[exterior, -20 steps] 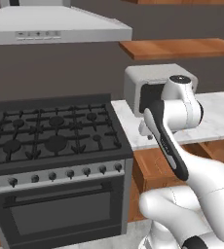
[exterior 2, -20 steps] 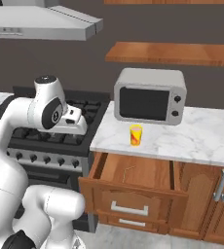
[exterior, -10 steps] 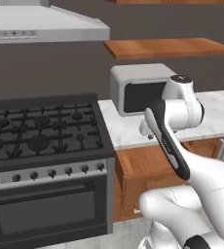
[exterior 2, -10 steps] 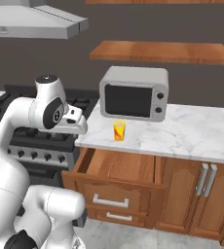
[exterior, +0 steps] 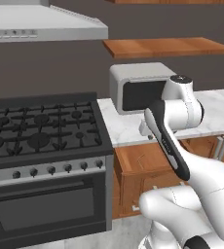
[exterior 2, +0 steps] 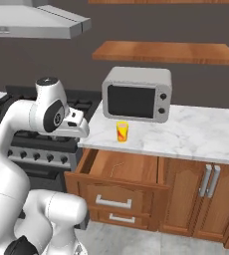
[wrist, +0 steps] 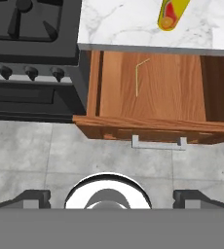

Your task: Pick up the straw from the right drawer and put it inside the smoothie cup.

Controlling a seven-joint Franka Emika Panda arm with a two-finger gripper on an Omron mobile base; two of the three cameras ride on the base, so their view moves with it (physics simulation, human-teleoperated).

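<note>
The right drawer point(wrist: 182, 87) stands pulled open under the marble counter, its silver handle point(wrist: 158, 142) toward me. Inside, on its wooden bottom, lies the straw point(wrist: 137, 80), thin and tan with a bent far end. The smoothie cup point(wrist: 172, 13), yellow with an orange-red mark, stands on the counter just behind the drawer, also seen as the cup point(exterior 2: 122, 131) in front of the microwave. My gripper point(wrist: 112, 197) is open and empty, high above the floor in front of the drawer and well short of the straw. In the right base view the drawer point(exterior 2: 136, 167) is right of my gripper point(exterior 2: 80, 130).
A black gas stove point(exterior: 41, 126) adjoins the drawer on the left. A grey microwave point(exterior 2: 136, 94) sits at the back of the marble counter point(exterior 2: 201, 134). A shut drawer point(exterior 2: 121, 216) is below; cabinet doors with bar handles point(exterior 2: 206, 194) are to the right.
The whole picture has shifted in both base views, so the base has driven; the drawer, cup and microwave now sit nearer the picture's middle. The arm keeps its pose.
</note>
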